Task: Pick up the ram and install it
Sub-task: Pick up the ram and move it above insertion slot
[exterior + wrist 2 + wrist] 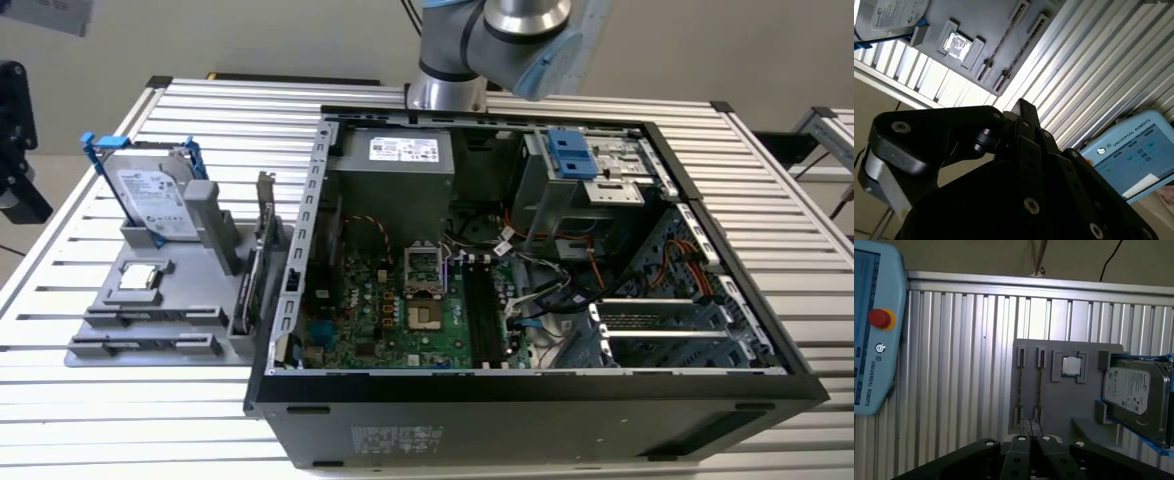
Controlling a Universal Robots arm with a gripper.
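**Item:** ram (1039,385). It stood on edge in a slot of the grey holder (147,325), outside the computer case (534,400), on the slatted table (147,410). Another ram stick (267,200) stood in the neighbouring slot just beside it, not touching.

**Gripper** (1031,434): in both wrist views it hung over the table with the holder beyond its tips, apart from the ram. The jaws were pressed together with nothing between them. The robot arm (514,30) rose behind the far wall of the case.

**Edges and room:** the holder lay near the table edge on the exterior view's left. Its slotted end was just beside the case's side wall. The space over the slots was open. The case lay on its side with its open face up, its rim framing the motherboard (387,310).

**Surroundings:**
- Long black memory slots (483,320) ran beside the processor socket (424,270).
- Loose cables (547,300) crowded the side of the slots toward the exterior view's right.
- A power supply (394,165) and a drive cage (587,170) filled the far end of the case.
- A hard drive (154,195) in a blue frame stood upright on the holder, with a processor chip (140,280) lying flat between it and the slots.
- A teach pendant (874,330) lay on the table, well apart from the holder.
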